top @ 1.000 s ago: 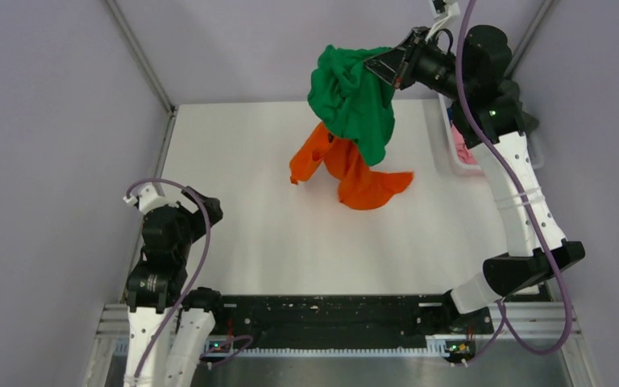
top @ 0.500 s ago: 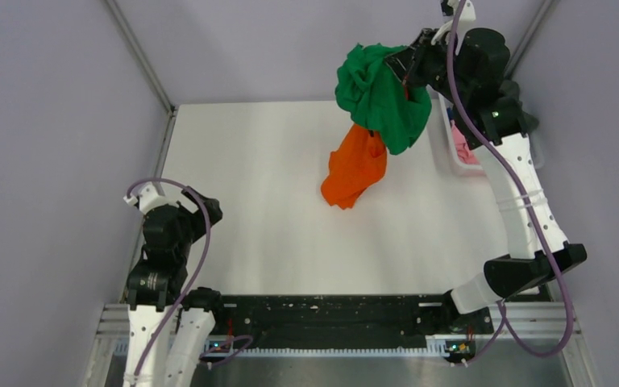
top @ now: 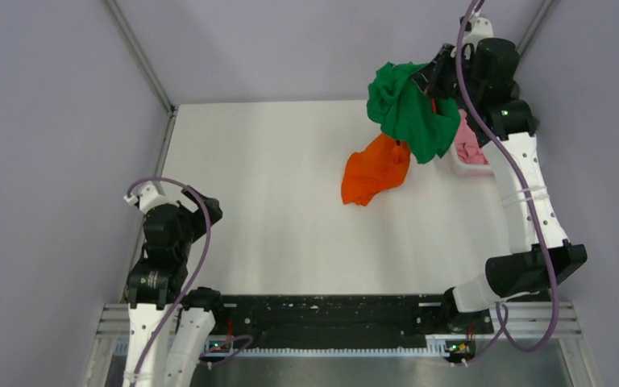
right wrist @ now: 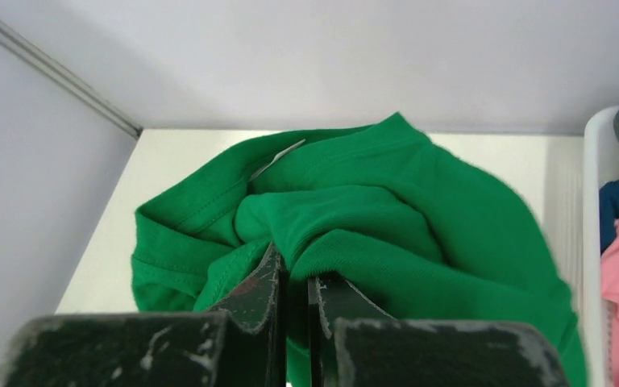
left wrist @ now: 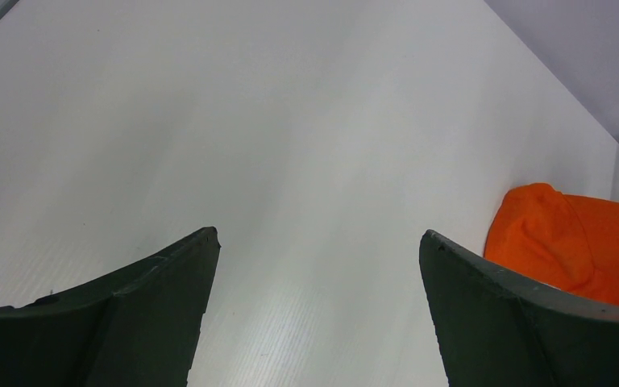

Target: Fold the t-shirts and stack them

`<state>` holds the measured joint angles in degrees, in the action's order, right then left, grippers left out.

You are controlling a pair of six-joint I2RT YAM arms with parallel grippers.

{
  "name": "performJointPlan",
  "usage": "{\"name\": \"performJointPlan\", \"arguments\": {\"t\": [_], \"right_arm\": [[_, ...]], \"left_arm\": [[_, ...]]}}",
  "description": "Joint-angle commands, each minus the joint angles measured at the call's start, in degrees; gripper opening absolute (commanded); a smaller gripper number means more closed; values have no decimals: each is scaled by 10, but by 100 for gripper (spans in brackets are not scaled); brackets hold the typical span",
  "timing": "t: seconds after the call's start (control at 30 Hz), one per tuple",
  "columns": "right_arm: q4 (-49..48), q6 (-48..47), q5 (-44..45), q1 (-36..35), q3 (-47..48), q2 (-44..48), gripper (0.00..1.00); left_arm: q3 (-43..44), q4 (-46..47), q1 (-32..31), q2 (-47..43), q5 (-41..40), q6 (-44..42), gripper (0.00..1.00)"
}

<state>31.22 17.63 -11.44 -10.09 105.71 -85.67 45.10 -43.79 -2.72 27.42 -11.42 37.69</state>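
My right gripper (top: 434, 78) is shut on a bunched green t-shirt (top: 407, 109) and holds it high at the back right; in the right wrist view my gripper (right wrist: 294, 270) pinches a fold of the green t-shirt (right wrist: 371, 218). An orange t-shirt (top: 375, 169) hangs below the green one, its lower end near or on the table (top: 274, 210); I cannot tell how it is held. It also shows in the left wrist view (left wrist: 580, 246). My left gripper (left wrist: 318, 242) is open and empty, well above the table at the left edge (top: 173, 222).
A white basket (top: 461, 165) stands at the back right edge, with pink cloth (top: 471, 145) in it; the right wrist view shows its rim (right wrist: 592, 210) with pink, blue and grey cloth. Walls close the table at the back and both sides.
My right gripper has carried the green t-shirt to the right, toward the basket. The orange t-shirt has come along to the right with it. The left arm has not moved.
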Motion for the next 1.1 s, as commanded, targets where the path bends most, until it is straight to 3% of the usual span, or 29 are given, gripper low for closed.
{"name": "performJointPlan", "arguments": {"t": [0.0, 0.17, 0.27, 0.3, 0.4, 0.43, 0.5, 0.63, 0.77, 0.9, 1.07], "right_arm": [[-52, 3, -53, -1, -64, 23, 1], [-153, 36, -50, -2, -273, 46, 3], [-181, 36, -18, -1, -334, 32, 8], [-176, 32, 1, -2, -340, 21, 18], [-129, 14, 62, -5, -330, 1, 74], [-118, 8, 79, -6, -331, 4, 85], [-112, 0, 109, -16, -347, 25, 97], [-94, -21, 229, -86, -393, 78, 99], [-93, 16, 252, -152, -474, 112, 99], [-141, 50, 267, -225, -567, 129, 99], [-233, 103, 347, -238, -614, 90, 99]], "left_arm": [[8, 20, 3, 5, -1, 9, 99], [6, 22, 3, 15, 3, 9, 99], [10, 19, 3, 22, 3, 5, 99], [11, 16, 3, 23, 2, 5, 99], [11, 11, 3, 22, -5, 5, 99], [10, 11, 3, 21, -6, 6, 99], [5, 16, 3, 20, -6, 10, 99], [0, 23, 3, 25, 1, 14, 99], [1, 22, 3, 34, 5, 16, 99], [2, 20, 3, 38, 8, 16, 99], [-4, 27, 3, 39, 20, 20, 99]]}}
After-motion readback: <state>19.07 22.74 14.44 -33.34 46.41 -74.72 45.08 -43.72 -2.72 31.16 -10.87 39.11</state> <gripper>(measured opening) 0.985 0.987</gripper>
